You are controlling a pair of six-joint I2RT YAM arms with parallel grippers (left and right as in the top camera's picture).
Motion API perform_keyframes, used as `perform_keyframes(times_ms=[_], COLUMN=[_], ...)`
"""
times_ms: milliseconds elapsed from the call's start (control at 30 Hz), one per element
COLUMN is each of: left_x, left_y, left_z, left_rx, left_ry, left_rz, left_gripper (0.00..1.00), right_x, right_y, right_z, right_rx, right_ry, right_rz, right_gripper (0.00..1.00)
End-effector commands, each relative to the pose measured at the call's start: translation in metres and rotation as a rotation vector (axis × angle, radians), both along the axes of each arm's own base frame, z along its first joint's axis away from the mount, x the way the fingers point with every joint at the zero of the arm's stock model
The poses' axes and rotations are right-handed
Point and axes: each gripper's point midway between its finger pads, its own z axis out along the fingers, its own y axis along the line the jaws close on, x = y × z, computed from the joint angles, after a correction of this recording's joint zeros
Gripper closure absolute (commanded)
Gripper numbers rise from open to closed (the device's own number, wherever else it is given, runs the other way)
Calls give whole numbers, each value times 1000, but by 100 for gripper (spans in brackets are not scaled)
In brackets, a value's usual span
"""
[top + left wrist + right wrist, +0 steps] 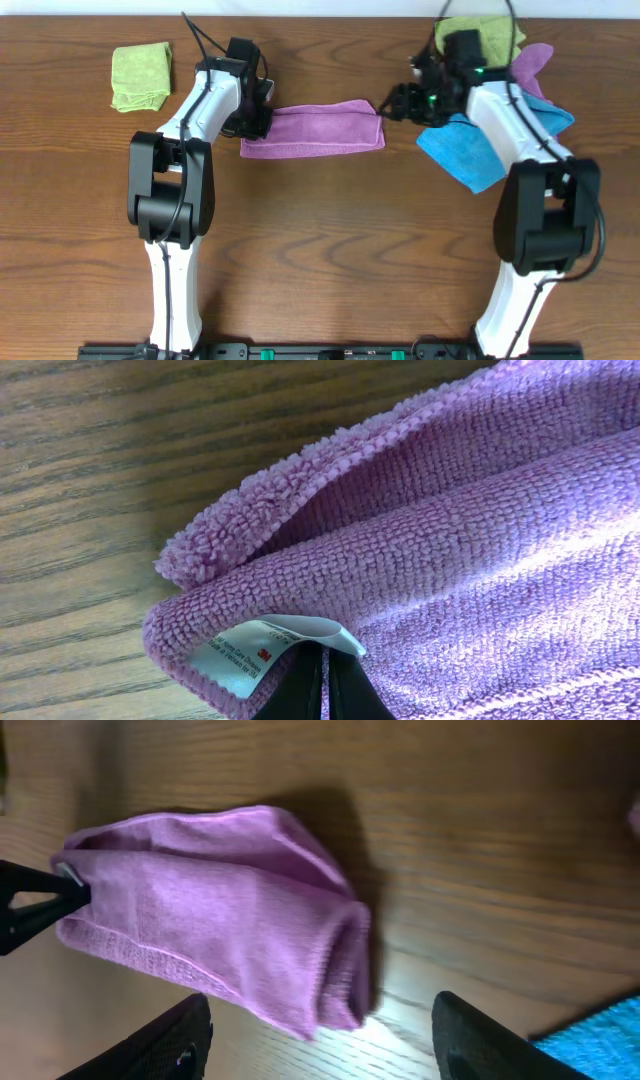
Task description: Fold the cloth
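Folding looks partway done: the purple-magenta microfibre towel [315,132] lies as a long doubled strip on the brown wooden desk [320,250], nearer its far edge than its near one and roughly midway between the side edges.

Your left gripper [322,665] is pinched together on the strip's left end, right at the small white printed tag [262,645], with two layers of pile stacked above it. Your right gripper [322,1008] stands with its fingers spread, hovering over the strip's rounded right end and clear of the fabric; it holds nothing.

By my reckoning the first fold is in and a second one, end to end, is the next job. That calls for you to bring one short end across onto the other, keeping both layers caught so the edges line up, and to pin the far end flat.

Leave alone the bright blue cloth [465,155] by the right edge, the second purple cloth [530,62] behind it, and the lime-green cloth [141,75] at the far left corner.

No bin, tray or box is in view.
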Motion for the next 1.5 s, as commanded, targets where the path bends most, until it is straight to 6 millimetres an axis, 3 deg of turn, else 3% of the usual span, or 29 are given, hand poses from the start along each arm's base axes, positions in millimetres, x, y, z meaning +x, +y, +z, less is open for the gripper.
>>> perform_keyframes(times_ms=[0, 133, 400, 567, 833, 967, 1200, 1467], left_x=[-9, -9, -9, -9, -7, -7, -10, -11], left_y=[11, 10, 10, 9, 9, 9, 11, 9], left_z=[-17, -17, -17, -17, -17, -17, -17, -17], left_rx=[47, 47, 46, 40, 38, 37, 41, 31], left_ry=[47, 48, 48, 48, 41, 39, 51, 58], left_rz=[19, 18, 11, 11, 11, 11, 2, 38], left_gripper=[94, 94, 94, 94, 94, 94, 94, 94], right_x=[-3, -6, -2, 1, -9, -9, 3, 20], right_y=[7, 21, 34, 38, 63, 64, 52, 52], right_z=[-8, -9, -40, -59, -74, -76, -75, -31], right_rx=[109, 223, 241, 245, 241, 222, 187, 93], right_ry=[30, 41, 95, 125, 164, 161, 162, 118], right_rz=[50, 94, 67, 37, 71, 71, 2, -20], right_gripper=[26, 22, 23, 28, 34, 46, 98, 98])
